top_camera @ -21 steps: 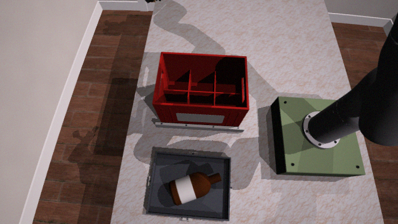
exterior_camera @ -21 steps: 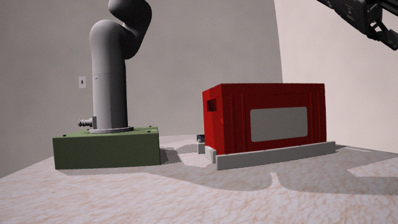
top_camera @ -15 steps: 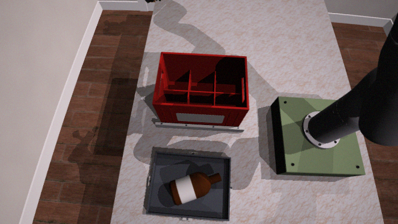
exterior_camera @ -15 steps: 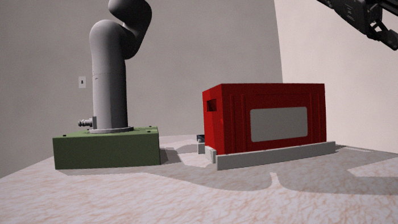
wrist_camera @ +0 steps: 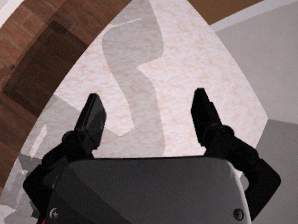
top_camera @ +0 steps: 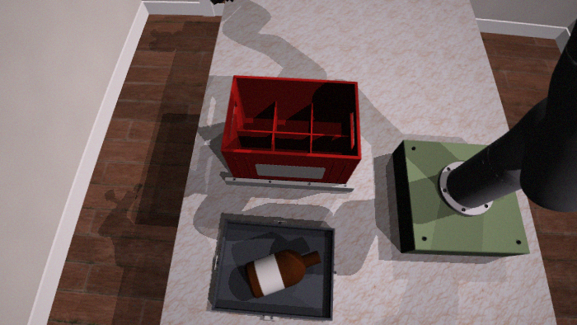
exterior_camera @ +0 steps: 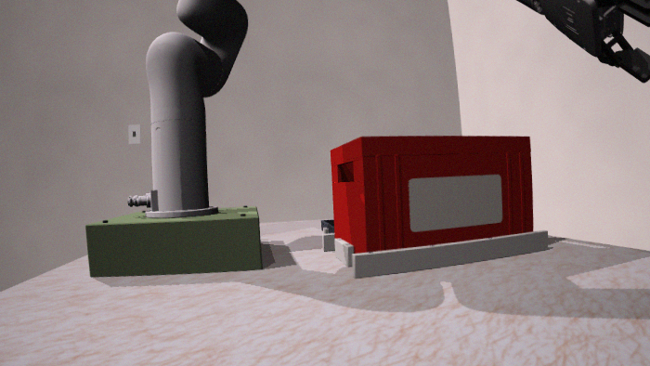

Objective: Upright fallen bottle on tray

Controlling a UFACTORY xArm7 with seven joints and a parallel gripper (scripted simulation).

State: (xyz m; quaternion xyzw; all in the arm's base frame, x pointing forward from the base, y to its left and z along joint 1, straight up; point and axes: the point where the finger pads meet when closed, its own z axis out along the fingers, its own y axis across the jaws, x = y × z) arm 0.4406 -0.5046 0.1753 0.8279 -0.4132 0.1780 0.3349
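Note:
A brown bottle [top_camera: 277,272] with a white label lies on its side in the dark grey tray [top_camera: 235,235], its neck towards the right. The red crate [top_camera: 288,165] [exterior_camera: 432,195] with dividers stands behind the tray. My gripper [wrist_camera: 147,101] is open and empty; in the wrist view its fingers hang high over bare table near the far edge. In the exterior view only part of the gripper [exterior_camera: 622,51] shows, at the top right, far above the crate. The tray is almost wholly hidden behind the crate in that view.
The arm's green base [top_camera: 457,206] [exterior_camera: 174,246] stands to the right of the crate and tray. Grey stop bars [top_camera: 288,183] [exterior_camera: 446,255] run along the crate's foot. Brick floor [top_camera: 136,165] lies beyond the table's left edge.

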